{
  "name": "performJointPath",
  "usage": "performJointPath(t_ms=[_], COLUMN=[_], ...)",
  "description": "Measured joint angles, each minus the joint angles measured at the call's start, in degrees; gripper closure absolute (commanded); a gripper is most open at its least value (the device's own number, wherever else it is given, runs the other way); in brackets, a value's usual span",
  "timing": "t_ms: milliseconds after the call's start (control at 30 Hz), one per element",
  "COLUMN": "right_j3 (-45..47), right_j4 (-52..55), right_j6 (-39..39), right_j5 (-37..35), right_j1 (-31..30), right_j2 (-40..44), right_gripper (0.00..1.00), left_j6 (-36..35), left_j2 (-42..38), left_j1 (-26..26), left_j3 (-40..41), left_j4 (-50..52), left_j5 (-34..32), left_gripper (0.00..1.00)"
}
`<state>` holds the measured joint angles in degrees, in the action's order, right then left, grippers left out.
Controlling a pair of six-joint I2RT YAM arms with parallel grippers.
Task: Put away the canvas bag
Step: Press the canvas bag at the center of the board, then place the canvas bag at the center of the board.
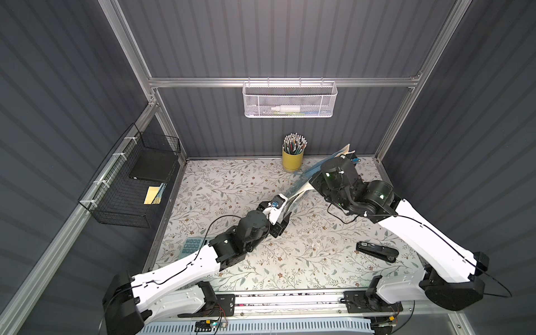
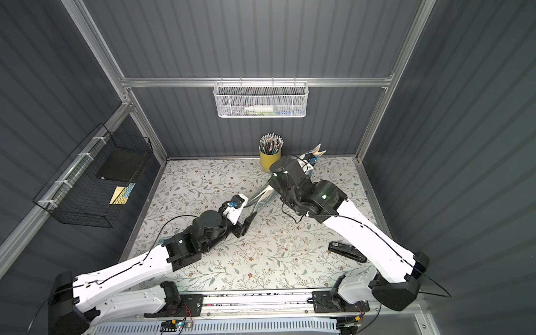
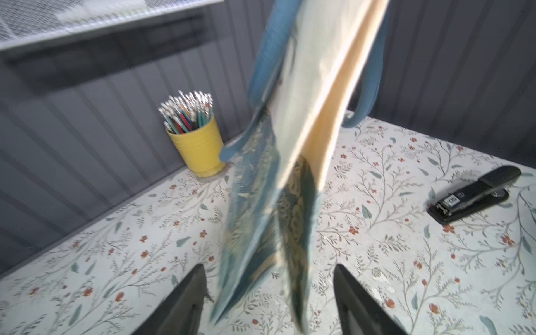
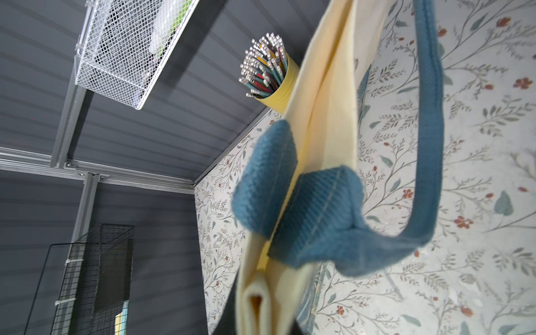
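The canvas bag (image 1: 300,184) (image 2: 259,197), cream with blue strap handles and a blue-and-gold floral bottom band, hangs slanted above the table. My right gripper (image 1: 346,158) (image 4: 264,324) is shut on its folded cream top edge (image 4: 261,298), high above the table, a little right of the middle. One blue strap (image 4: 429,116) loops loose beside it. The bag's floral bottom (image 3: 261,232), blurred, dangles between the fingers (image 3: 191,293) of my left gripper (image 3: 269,265) (image 1: 285,213). That gripper is open, its jaws stand wide on either side, and neither appears to touch the cloth.
A yellow cup of pencils (image 1: 293,159) stands by the back wall, close to the bag. A black stapler (image 1: 377,251) lies at the front right and a teal calculator (image 1: 191,246) under the left arm. A black wire basket (image 1: 130,179) hangs on the left wall, a white mesh basket (image 1: 290,100) on the back wall.
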<state>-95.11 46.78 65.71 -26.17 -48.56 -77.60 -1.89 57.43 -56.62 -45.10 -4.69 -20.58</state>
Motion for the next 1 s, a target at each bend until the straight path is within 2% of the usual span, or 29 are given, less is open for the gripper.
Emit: performJointPath(t_ms=[100,167,233,333,500,600,767,1000], right_j3=[4.3,8.4,12.9,17.9,19.9,20.5,25.7,38.0], right_j4=[-3.4,-7.0,-11.7,-19.1,-30.9,-34.4,-35.5,-37.5], right_j6=[-6.4,-11.3,-16.3,-20.7,-22.3,-23.5,-26.6,-27.8], right_j5=[6.0,12.6,22.1,37.9,62.1,72.1,80.9,84.4], right_j1=[5.2,8.1,10.3,12.4,13.8,13.6,14.4,16.2], right_j2=[2.6,4.6,6.1,5.8,0.0,-2.9,-2.5,-0.5], right_gripper=[1.0,1.0,1.0,1.0,1.0,1.0,1.0,1.0], left_j6=[-0.2,-0.8,-1.5,-2.2,-2.8,-3.2,-3.5,-3.9], left_j2=[-6.5,-9.1,-9.8,-8.9,-4.8,-3.3,-3.0,-3.3], left_j1=[0.0,0.0,0.0,0.0,0.0,0.0,0.0,0.0], left_j3=[-0.3,-1.4,-2.8,-4.2,-4.5,-4.5,-4.5,-4.1], left_j4=[0.3,0.7,1.5,3.1,5.4,6.3,6.6,6.6], left_j5=[-4.5,-8.0,-11.4,-14.6,-16.2,-16.4,-16.4,-16.8], left_gripper=[0.25,0.25,0.25,0.24,0.24,0.24,0.24,0.23])
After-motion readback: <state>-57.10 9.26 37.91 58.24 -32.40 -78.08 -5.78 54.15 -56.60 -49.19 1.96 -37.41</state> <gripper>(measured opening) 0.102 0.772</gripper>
